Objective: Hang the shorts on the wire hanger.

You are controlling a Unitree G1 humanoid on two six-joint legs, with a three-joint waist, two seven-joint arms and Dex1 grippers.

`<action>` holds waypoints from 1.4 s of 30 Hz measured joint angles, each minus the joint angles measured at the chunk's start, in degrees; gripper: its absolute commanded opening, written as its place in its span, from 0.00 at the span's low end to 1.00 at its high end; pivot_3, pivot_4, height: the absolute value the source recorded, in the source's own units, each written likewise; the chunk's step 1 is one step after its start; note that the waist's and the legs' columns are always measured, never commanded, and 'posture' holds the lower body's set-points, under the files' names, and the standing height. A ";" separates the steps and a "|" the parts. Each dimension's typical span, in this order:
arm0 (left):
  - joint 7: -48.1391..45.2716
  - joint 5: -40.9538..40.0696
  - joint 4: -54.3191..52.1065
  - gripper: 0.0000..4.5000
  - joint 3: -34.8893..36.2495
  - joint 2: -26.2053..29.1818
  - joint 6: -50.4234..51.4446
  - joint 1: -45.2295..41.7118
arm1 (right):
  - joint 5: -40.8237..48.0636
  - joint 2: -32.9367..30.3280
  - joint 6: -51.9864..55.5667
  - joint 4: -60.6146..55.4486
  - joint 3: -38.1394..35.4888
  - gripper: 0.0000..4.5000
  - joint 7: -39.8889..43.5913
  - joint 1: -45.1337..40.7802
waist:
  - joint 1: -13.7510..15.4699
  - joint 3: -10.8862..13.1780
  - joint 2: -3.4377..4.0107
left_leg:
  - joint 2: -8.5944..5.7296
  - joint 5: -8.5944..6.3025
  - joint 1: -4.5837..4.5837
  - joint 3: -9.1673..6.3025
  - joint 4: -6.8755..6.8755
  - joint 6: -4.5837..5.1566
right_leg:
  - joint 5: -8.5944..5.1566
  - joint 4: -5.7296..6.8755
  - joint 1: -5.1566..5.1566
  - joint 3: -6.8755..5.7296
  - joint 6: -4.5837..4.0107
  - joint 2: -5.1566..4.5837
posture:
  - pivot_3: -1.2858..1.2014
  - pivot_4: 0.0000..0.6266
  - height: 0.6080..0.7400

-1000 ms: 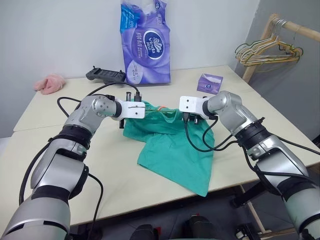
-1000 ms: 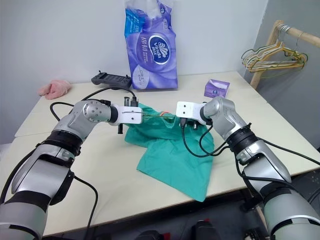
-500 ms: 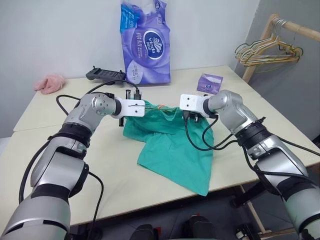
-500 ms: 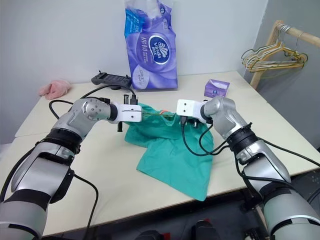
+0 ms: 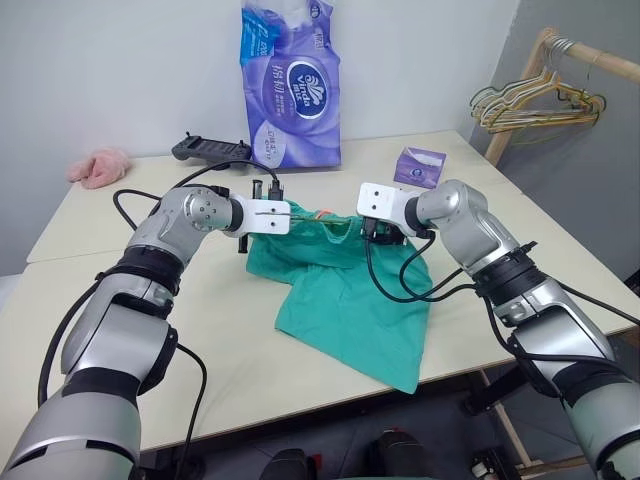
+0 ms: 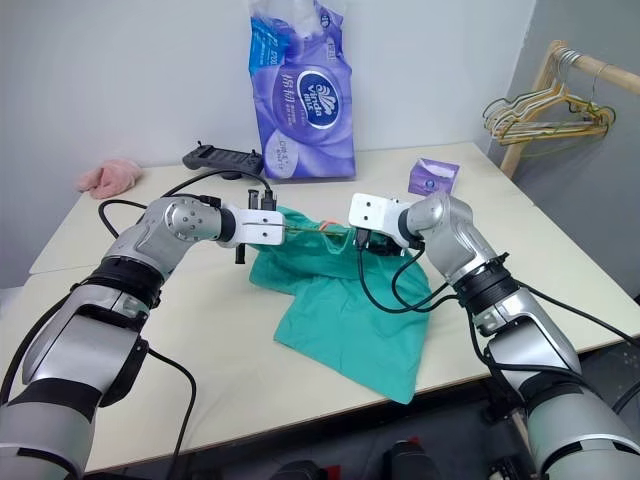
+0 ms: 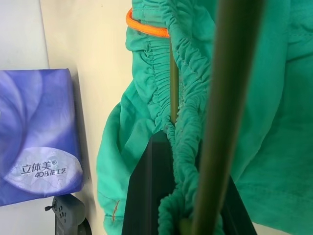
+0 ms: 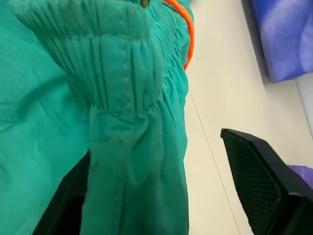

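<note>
Pale surface (image 5: 200, 330) by a grey wall. Teal shorts (image 5: 345, 300): waistband lifted between both claws, legs draped to the front edge. Left claw (image 5: 283, 212): clamped on waistband and wire hanger (image 7: 215, 127). Right claw (image 8: 171, 196): fingers spread wide, waistband fold between them.

one shorts (image 5: 345, 290), one wire hanger (image 7: 222, 117)

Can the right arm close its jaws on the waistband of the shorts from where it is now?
Probably yes. The right gripper has its jaws open, and the gathered waistband of the shorts hangs between them with nothing in the way.
</note>
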 measured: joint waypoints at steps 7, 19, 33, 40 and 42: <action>-0.02 0.00 0.00 0.00 0.00 0.00 0.00 0.00 | -2.38 -1.05 -3.05 2.45 1.35 0.40 0.14 0.29 | -0.02 0.00 0.00 | 0.00 0.00 0.00 0.00 0.00 0.00 | 0.00 0.01 -0.01 0.00 0.00 0.00 | 0.49 0.02 1.00; -1.14 -0.02 -0.09 0.00 0.00 -0.02 0.09 0.04 | -4.49 -1.07 -4.36 1.61 1.74 0.01 0.39 0.27 | 0.00 0.00 0.00 | 0.00 0.00 0.00 0.00 0.00 -0.01 | 0.00 0.00 -0.01 0.00 0.00 0.00 | 0.49 0.02 1.00; -5.25 -4.77 -1.50 0.79 3.62 -0.54 1.31 0.07 | -4.27 -0.42 -3.34 1.29 1.60 0.00 0.37 0.26 | -0.01 0.00 0.00 | 0.00 0.00 0.00 0.00 0.00 0.00 | 0.00 0.00 0.00 0.00 0.00 0.00 | 0.49 0.03 1.00; -12.01 -12.58 -5.59 1.00 8.54 0.13 1.52 1.39 | -4.09 -1.35 -3.33 0.25 -0.12 0.00 0.30 0.49 | -0.06 0.00 0.00 | 0.01 0.00 0.00 0.00 0.00 -0.01 | 0.00 0.00 -0.01 0.01 0.00 0.00 | 0.49 0.03 1.00; -14.38 -15.17 -6.26 1.00 10.06 1.28 2.00 3.10 | -3.62 -2.65 -3.22 -1.59 -1.13 0.00 0.37 1.74 | -0.12 0.00 0.01 | 0.01 0.00 0.01 0.00 -0.01 -0.01 | 0.00 -0.01 -0.01 0.00 -0.01 0.00 | 0.49 0.03 1.00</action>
